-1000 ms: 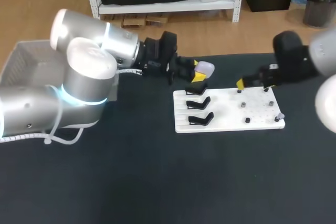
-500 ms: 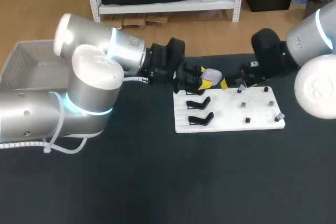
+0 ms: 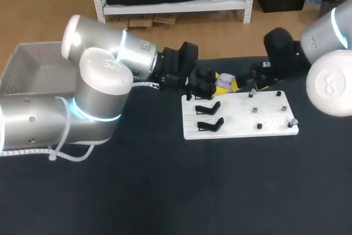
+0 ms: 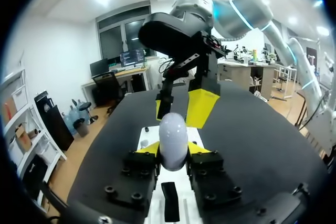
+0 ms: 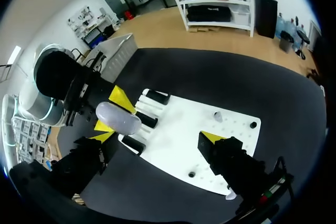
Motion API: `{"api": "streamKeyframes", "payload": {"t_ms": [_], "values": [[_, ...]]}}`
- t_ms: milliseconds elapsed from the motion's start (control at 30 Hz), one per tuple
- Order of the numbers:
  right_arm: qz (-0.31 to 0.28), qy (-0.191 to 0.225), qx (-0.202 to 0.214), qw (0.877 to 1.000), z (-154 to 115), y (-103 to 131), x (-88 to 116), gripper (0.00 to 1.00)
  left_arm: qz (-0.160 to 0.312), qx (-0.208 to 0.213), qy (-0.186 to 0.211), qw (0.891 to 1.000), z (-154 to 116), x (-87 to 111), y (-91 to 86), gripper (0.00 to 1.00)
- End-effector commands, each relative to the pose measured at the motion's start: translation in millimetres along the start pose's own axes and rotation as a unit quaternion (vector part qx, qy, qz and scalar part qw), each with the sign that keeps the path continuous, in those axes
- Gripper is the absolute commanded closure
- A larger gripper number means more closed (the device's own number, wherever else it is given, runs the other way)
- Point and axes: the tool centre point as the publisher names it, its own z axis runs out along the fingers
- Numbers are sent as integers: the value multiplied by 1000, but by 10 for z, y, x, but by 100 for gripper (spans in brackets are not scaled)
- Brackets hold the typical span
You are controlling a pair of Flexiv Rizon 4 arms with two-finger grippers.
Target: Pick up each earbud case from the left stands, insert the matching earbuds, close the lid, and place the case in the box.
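Earbud case above board's far-left edge; stands left, pegs right. Box at table's far left.

Bright, even light falls from above. The dark counter soaks it up and shows hardly any shadows. The silver left arm has soft shiny patches, and the round shell of the right arm glows very white. The white board looks bright. The pale earbud case has a gentle shine.
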Motion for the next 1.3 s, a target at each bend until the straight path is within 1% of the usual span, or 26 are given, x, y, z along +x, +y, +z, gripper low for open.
{"api": "streamKeyframes", "payload": {"t_ms": [33,167,233,267,400,467,533,600,767,833,900,933,1133,1300], "values": [[-1,-4,-2,1000,-41,-17,-14,0,-2,3,1,1000,45,26,7,100],[-1,-11,4,1000,-105,-42,-22,0,-6,5,-5,1000,55,36,4,100],[-9,-9,20,1000,-156,-64,-17,0,-12,3,-23,1000,26,19,6,100],[-16,-6,34,999,-185,-90,-11,0,-22,4,-41,999,4,6,12,100],[-39,5,87,995,-347,-131,41,0,-40,0,-87,995,-95,-49,44,100],[-52,19,125,991,-425,-215,80,0,-49,-4,-105,993,-143,-83,54,100],[-55,28,152,986,-501,-261,144,0,-58,-6,-123,991,-192,-121,64,100],[-46,33,165,985,-567,-312,225,0,-65,-8,-137,988,-233,-161,72,100],[-24,52,201,978,-653,-404,506,0,-74,-22,-152,985,-315,-241,81,100],[-30,71,227,971,-657,-452,623,0,-74,-30,-152,985,-337,-258,87,100],[-37,76,248,965,-670,-491,717,0,-69,-32,-148,986,-342,-261,94,100],[-46,89,281,954,-679,-523,758,0,-67,-30,-146,987,-340,-263,98,100],[-46,89,281,954,-679,-523,758,0,-70,-29,-142,987,-343,-284,91,100],[-46,89,281,954,-679,-523,758,0,-79,-43,-149,985,-369,-307,113,100]]}}
